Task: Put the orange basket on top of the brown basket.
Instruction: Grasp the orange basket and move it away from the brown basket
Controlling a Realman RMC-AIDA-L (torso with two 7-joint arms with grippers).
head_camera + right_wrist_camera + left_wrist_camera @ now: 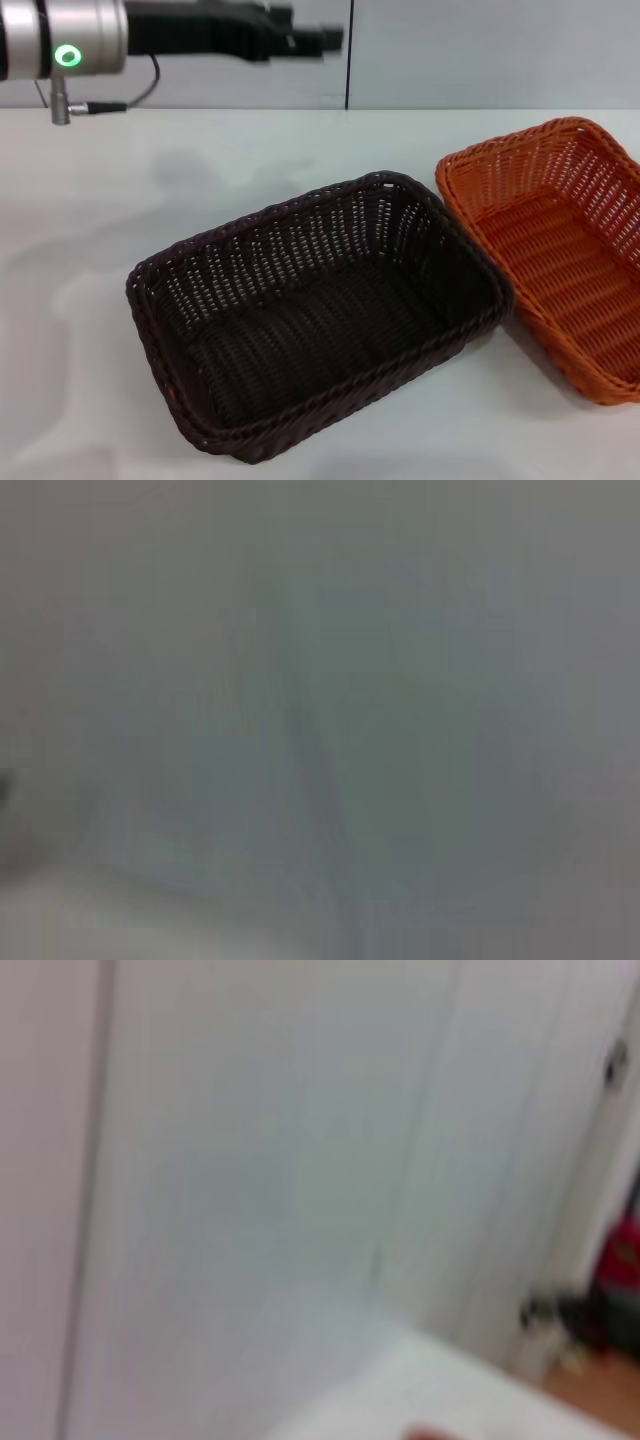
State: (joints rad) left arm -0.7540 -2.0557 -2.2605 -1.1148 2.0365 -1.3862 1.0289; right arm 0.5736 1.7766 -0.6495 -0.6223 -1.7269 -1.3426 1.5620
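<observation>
The orange basket [560, 250] stands on the white table [150, 200] at the right, partly cut off by the head view's right edge. The brown basket [320, 310] stands at the middle, its right end close against the orange basket's near left side. Both baskets are upright and empty. My left gripper [322, 40] is raised high at the back, above the table's far edge, far from both baskets and holding nothing. My right gripper is out of view. The wrist views show mostly blurred wall.
A grey wall with a dark vertical seam [347, 60] runs behind the table. Bare table surface lies to the left of and behind the brown basket.
</observation>
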